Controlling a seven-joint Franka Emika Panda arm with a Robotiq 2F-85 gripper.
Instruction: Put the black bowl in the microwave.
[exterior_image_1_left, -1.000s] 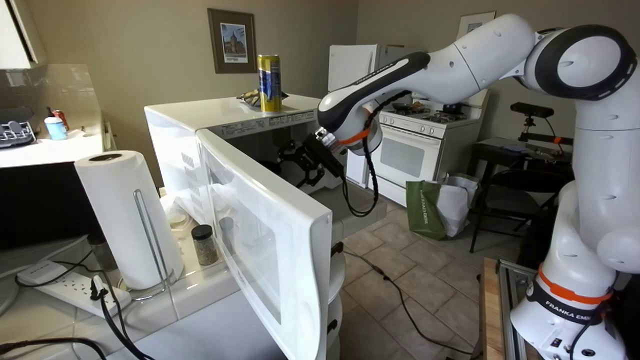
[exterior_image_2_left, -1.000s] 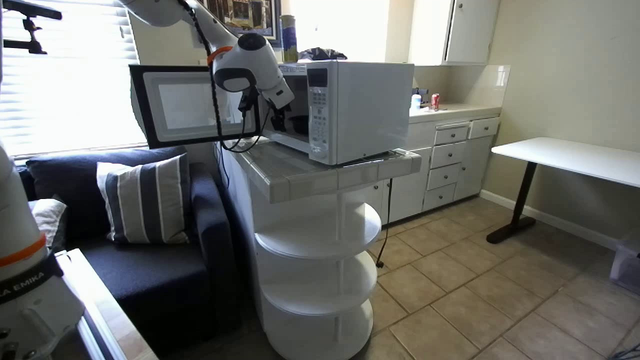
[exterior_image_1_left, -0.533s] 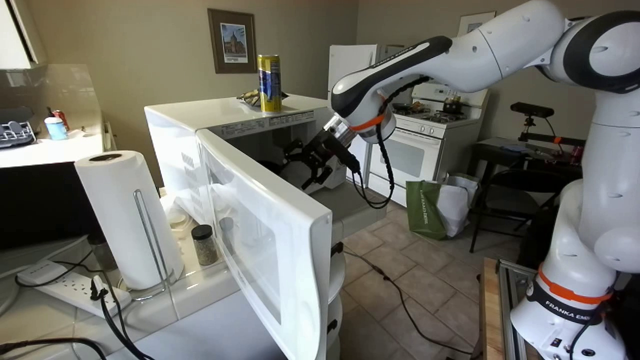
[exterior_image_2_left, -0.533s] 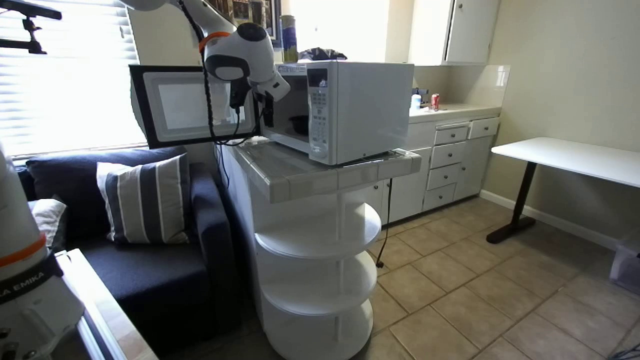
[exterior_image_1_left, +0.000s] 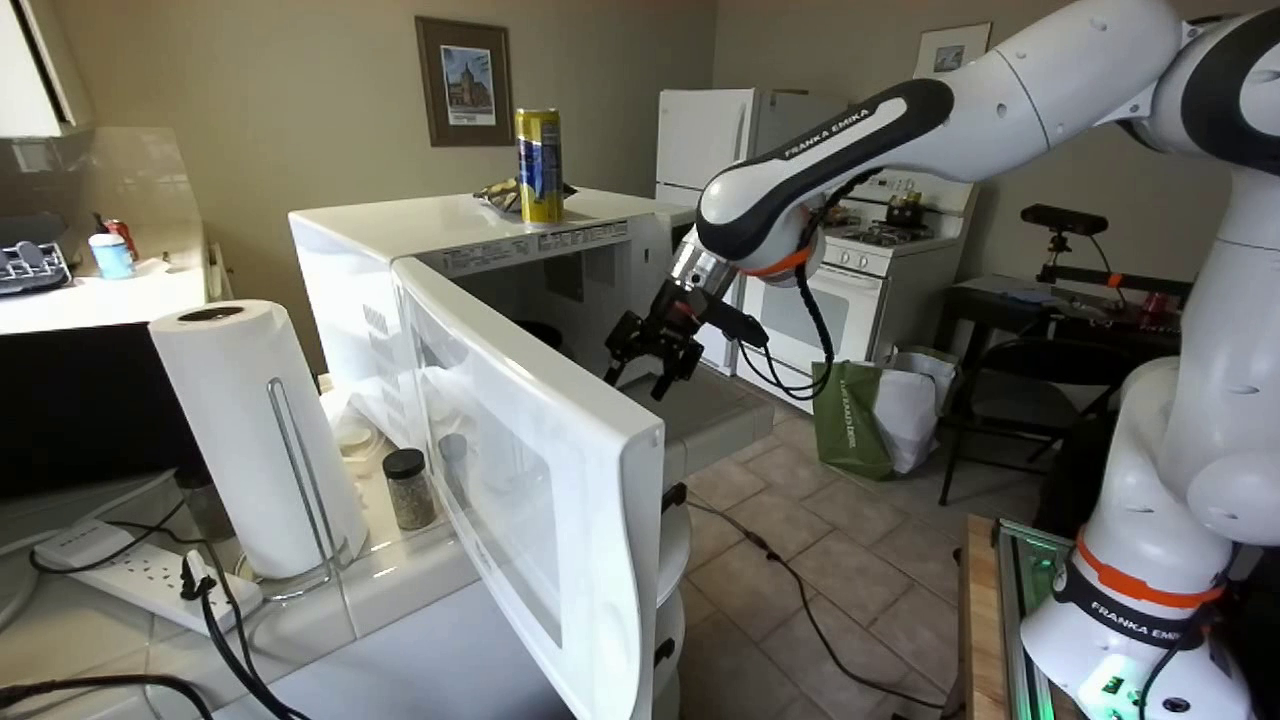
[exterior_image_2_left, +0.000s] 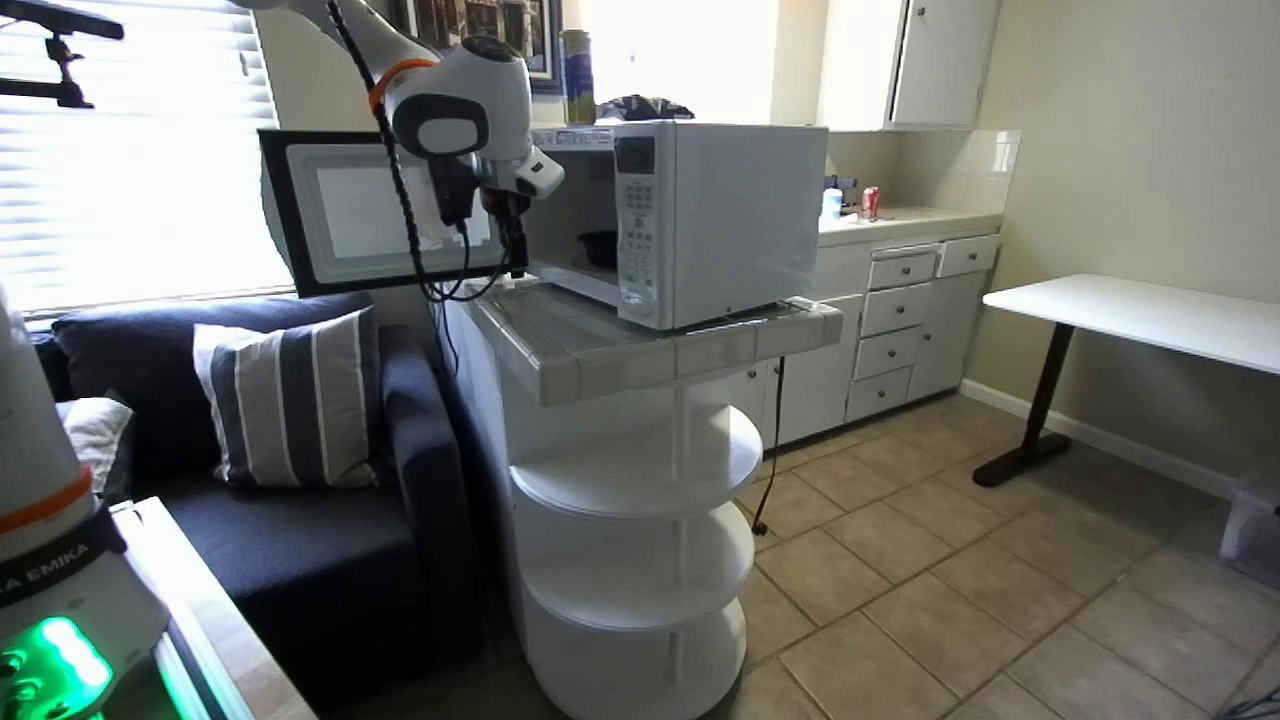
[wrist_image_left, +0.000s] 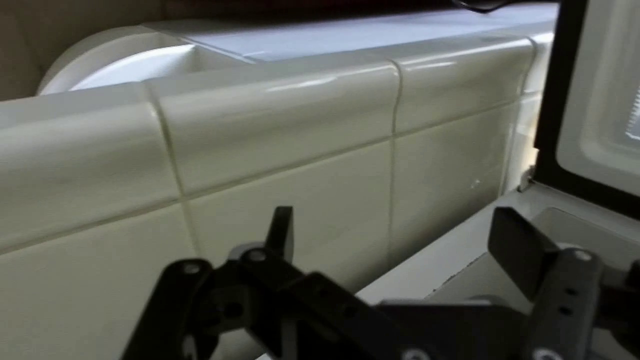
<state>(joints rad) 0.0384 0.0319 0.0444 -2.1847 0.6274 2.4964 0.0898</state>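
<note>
Found black bowl (exterior_image_2_left: 600, 249) inside microwave (exterior_image_2_left: 745, 225), set back from tiled bench's (exterior_image_2_left: 575, 330) long edge facing sofa (exterior_image_2_left: 300, 560). Looked upright; partly hidden by control panel (exterior_image_2_left: 637, 235). Saw two-finger gripper (wrist_image_left: 395, 237) spread wide, nothing held, just outside cavity mouth, over tile strip along that same edge. Read placement as done, only backing clear to go.

Main worry: finger catching on microwave door (exterior_image_1_left: 545, 470), swung out past sofa-facing edge. Put likely cause down to sideways travel with fingers this wide. Expected a resulting jolt to shift microwave or topple tall can (exterior_image_1_left: 540, 167) on top. Also flagged slack cable (exterior_image_1_left: 829, 347) below wrist, liable to hook door's upper corner during a low exit. Considered fingertips scraping tile possible too, from dipping early. Couldn't tell bowl's clearance from cavity wall.

Noted glossy tile, straight grout lines, rounded trim along the edge; curved white shelves (exterior_image_2_left: 635, 490) under bench's end corner. Also noted smooth white boxy microwave shell, dark-bordered door window, plain round bowl, black angular fingers with flat pads, crumpled packet (exterior_image_1_left: 499, 196) beside smooth cylindrical can.
</note>
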